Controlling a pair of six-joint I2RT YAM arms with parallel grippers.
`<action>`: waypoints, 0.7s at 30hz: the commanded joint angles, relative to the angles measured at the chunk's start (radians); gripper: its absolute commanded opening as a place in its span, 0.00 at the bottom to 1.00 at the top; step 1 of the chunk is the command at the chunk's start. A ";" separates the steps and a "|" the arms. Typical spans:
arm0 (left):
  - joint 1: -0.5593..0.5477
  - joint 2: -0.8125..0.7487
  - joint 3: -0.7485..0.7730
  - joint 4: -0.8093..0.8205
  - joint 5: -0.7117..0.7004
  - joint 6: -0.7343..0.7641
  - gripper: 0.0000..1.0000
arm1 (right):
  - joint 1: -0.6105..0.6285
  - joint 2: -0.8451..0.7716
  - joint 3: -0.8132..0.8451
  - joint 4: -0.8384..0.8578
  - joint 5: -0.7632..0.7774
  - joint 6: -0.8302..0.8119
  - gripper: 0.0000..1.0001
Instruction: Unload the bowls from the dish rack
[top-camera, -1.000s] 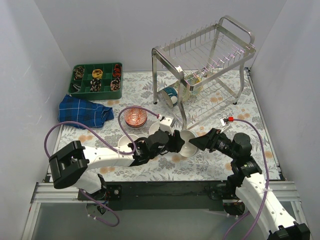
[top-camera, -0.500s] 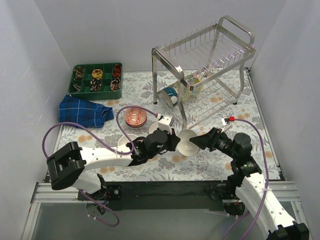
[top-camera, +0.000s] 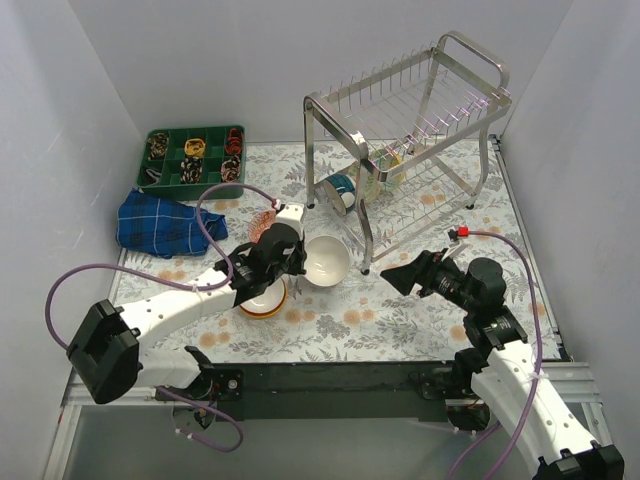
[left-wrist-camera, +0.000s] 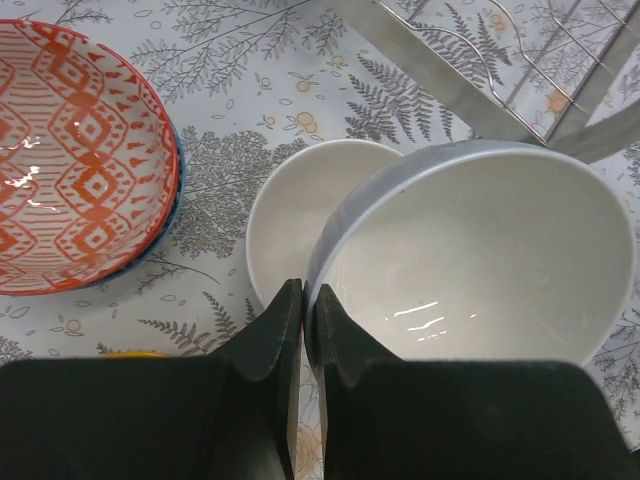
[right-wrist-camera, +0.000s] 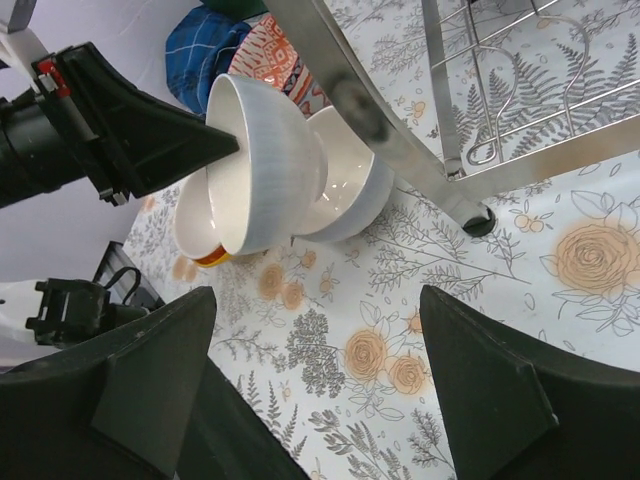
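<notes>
Left jaws pinch rim of white bowl (left-wrist-camera: 480, 260)

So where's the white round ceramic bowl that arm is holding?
Centre-left in the top view: the white bowl hangs from the left gripper, over a second white bowl, beside the steel dish rack.

You have two arms built alike, the left arm (top-camera: 170, 310) and the right arm (top-camera: 520, 375): smooth white link shells between chunky black joint housings, each trailed by a thin purple cable (top-camera: 100, 265). The right arm's cable ends in a small red plug (top-camera: 461, 237) by the wrist, and the left gripper (left-wrist-camera: 303, 300) and right gripper (right-wrist-camera: 315, 300) carry matte black, wedge-shaped fingers
</notes>
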 joint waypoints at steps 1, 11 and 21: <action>0.057 0.028 0.112 -0.066 0.038 0.059 0.00 | -0.002 -0.002 0.046 -0.029 0.045 -0.078 0.91; 0.112 0.188 0.187 -0.074 0.132 0.079 0.00 | 0.000 0.001 0.031 -0.030 0.058 -0.113 0.91; 0.113 0.203 0.204 -0.106 0.152 0.082 0.37 | -0.002 0.037 0.040 -0.024 0.103 -0.176 0.91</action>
